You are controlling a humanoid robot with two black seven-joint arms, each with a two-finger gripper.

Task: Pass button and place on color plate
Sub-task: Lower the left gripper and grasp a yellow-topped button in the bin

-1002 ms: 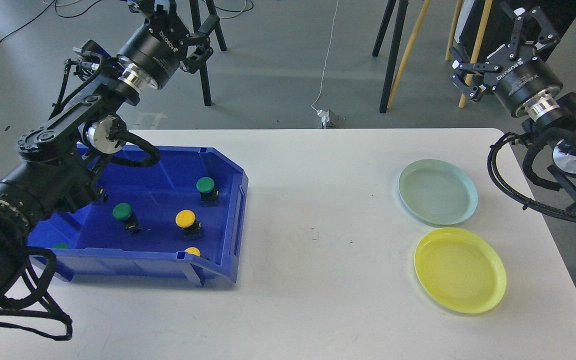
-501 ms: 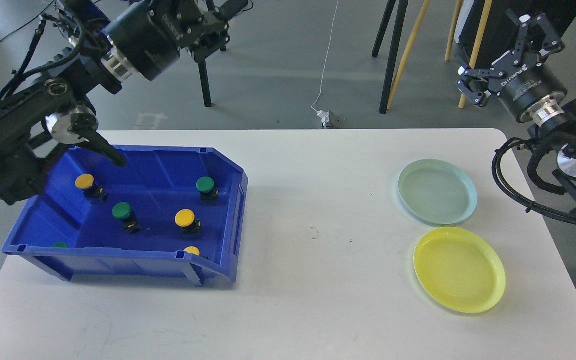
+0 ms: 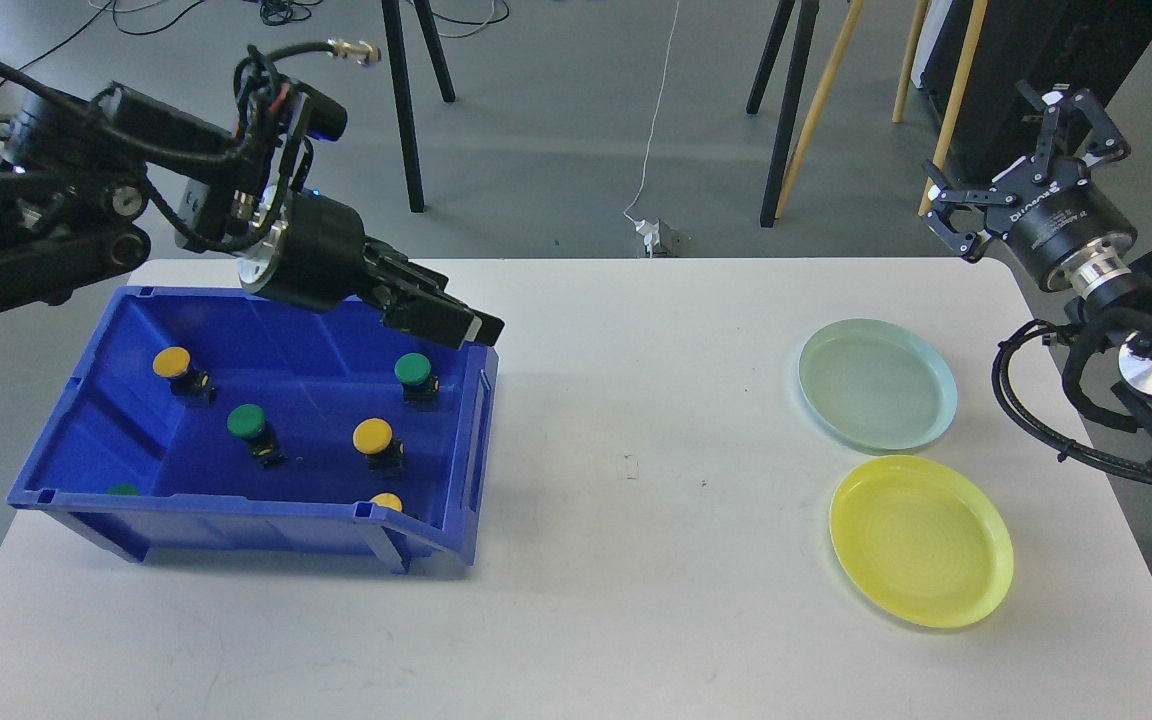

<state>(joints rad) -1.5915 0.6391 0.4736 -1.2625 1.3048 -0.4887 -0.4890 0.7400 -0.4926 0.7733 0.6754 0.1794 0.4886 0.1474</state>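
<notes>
A blue bin on the left of the white table holds several buttons: green ones, yellow ones, and a green one half hidden by the front wall. My left gripper hangs over the bin's back right corner, just above and beside the green button there, holding nothing that I can see. It is seen side-on, so its fingers cannot be told apart. My right gripper is open and empty, raised off the table's far right. A pale green plate and a yellow plate lie at the right.
The white table stretches between the bin and the plates. Tripod legs and a cable with a plug stand on the floor behind the table. My right arm's cables hang by the table's right edge.
My left arm has swung down and to the right, from high behind the bin to over the bin's back right corner. My right gripper has drifted slightly right and down.
</notes>
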